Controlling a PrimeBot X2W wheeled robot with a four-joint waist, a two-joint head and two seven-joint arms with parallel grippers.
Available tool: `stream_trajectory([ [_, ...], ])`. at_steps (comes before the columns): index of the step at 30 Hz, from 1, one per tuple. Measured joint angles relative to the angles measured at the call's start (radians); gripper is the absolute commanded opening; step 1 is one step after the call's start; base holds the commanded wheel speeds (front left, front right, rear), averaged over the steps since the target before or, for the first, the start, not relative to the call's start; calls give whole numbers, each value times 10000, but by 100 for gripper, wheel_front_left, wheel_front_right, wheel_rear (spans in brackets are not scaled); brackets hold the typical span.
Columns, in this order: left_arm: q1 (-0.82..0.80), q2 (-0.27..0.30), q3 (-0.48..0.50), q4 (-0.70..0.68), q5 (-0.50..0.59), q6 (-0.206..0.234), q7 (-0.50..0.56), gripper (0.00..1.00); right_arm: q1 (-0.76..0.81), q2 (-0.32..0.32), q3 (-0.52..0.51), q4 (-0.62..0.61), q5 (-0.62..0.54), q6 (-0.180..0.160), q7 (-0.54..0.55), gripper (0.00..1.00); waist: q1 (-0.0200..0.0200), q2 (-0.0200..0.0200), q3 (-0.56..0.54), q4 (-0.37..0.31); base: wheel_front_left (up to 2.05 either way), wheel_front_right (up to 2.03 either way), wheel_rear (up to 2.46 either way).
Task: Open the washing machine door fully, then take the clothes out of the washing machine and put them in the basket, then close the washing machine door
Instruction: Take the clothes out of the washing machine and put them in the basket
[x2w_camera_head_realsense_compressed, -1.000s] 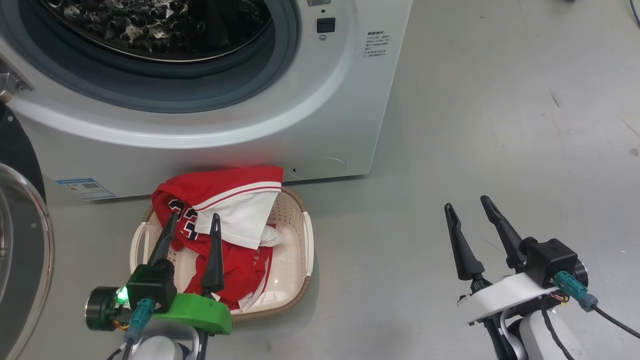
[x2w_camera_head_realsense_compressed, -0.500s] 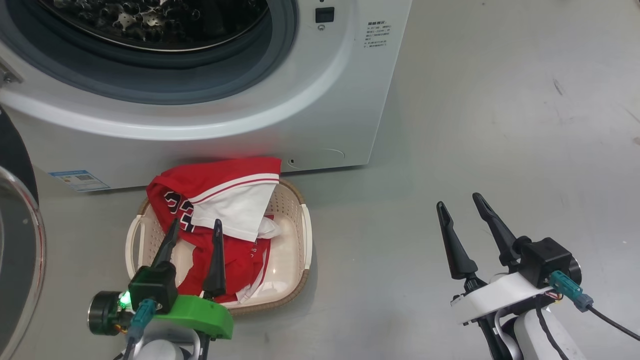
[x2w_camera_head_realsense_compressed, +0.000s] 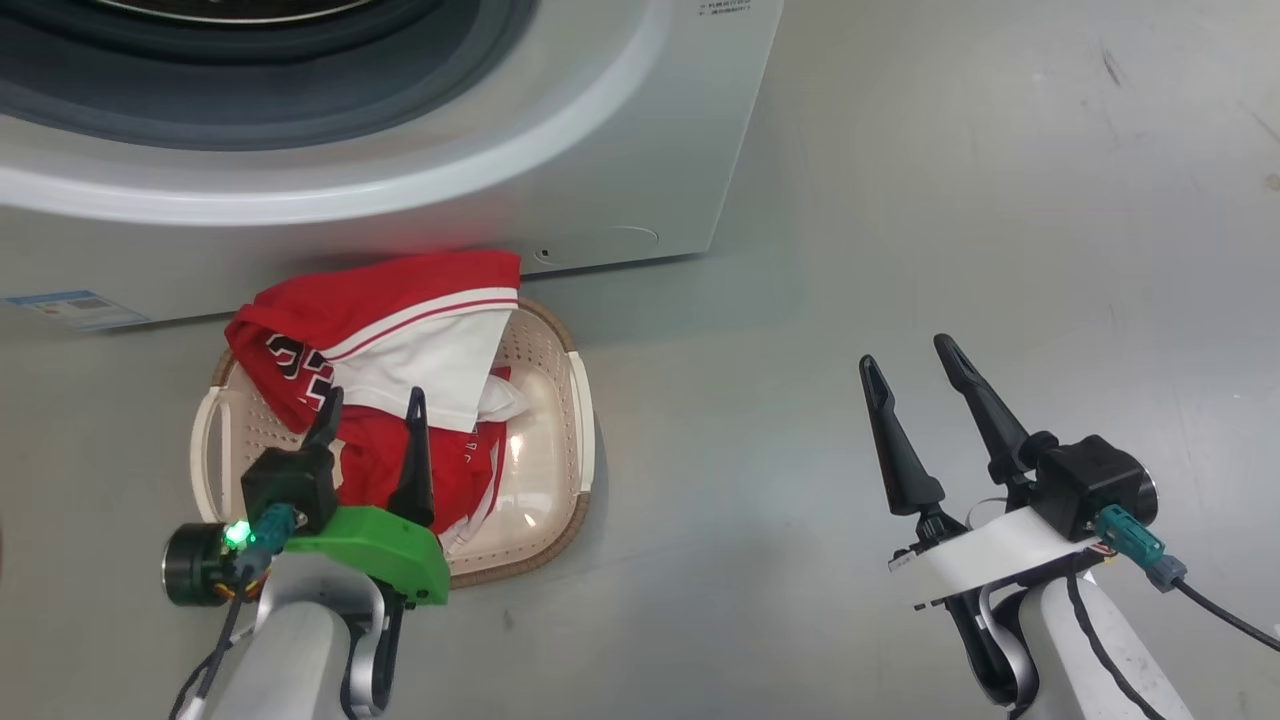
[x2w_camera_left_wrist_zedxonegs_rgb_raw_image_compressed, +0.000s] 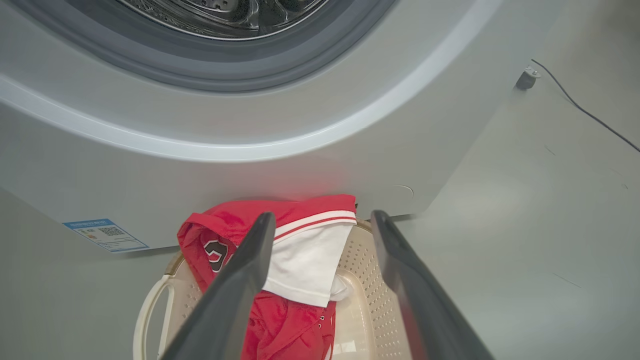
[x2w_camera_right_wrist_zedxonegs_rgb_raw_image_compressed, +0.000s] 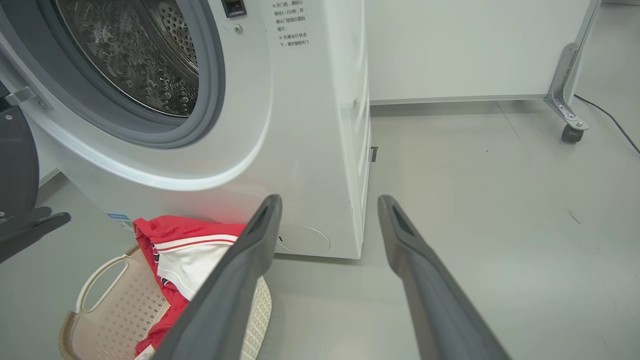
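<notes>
1. The grey floor (x2w_camera_head_realsense_compressed: 1000, 200) spreads under everything, marked here and there with small scuffs.
2. The washing machine (x2w_camera_head_realsense_compressed: 560, 150) is a white box standing on it. Its round mouth is open, showing the steel drum (x2w_camera_right_wrist_zedxonegs_rgb_raw_image_compressed: 135, 55) inside a grey rubber ring (x2w_camera_right_wrist_zedxonegs_rgb_raw_image_compressed: 210, 75). I cannot see any clothing in the visible part of the drum.
3. The washing machine door (x2w_camera_right_wrist_zedxonegs_rgb_raw_image_compressed: 15, 165) shows as a dark edge at the far left of the right wrist view. It is swung away from the mouth on its hinge.
4. The basket (x2w_camera_head_realsense_compressed: 585, 430) is cream, with a brown rim. It sits on the floor close against the foot of the machine, below the mouth.
5. The clothes (x2w_camera_head_realsense_compressed: 400, 320) are red and white with striped trim. They lie heaped in the back and left of the basket, with one fold draped over the rim nearest the machine. The right side of the basket's bottom is bare.
6. The left gripper (x2w_camera_head_realsense_compressed: 372, 398) hangs over the basket above the clothes. Its two dark fingers are spread apart with nothing between them.
7. The right gripper (x2w_camera_head_realsense_compressed: 906, 352) is over bare floor, well to the right of the basket. Its fingers are also spread and empty.
8. A small blue label (x2w_camera_head_realsense_compressed: 75, 308) is stuck low on the machine's front, left of the basket.
9. A caster wheel (x2w_camera_right_wrist_zedxonegs_rgb_raw_image_compressed: 570, 132) and a thin black cable (x2w_camera_left_wrist_zedxonegs_rgb_raw_image_compressed: 585, 112) lie beyond the machine.
</notes>
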Motion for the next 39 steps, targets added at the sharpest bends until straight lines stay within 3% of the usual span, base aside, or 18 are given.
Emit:
stream_trajectory([
  [19, -2633, 324, 1285, 2522, -556, 0, 1124, 100, -1289, -6, 395, -255, 238, 0, 0, 100, 0, 0, 2058, -665, 0, 0, 0],
  [39, -4401, 543, 2642, 4243, -1739, 2, 1139, 100, -1838, -6, 360, -330, 357, 0, 0, 100, 0, 0, 3417, -1029, 0, 0, 0],
])
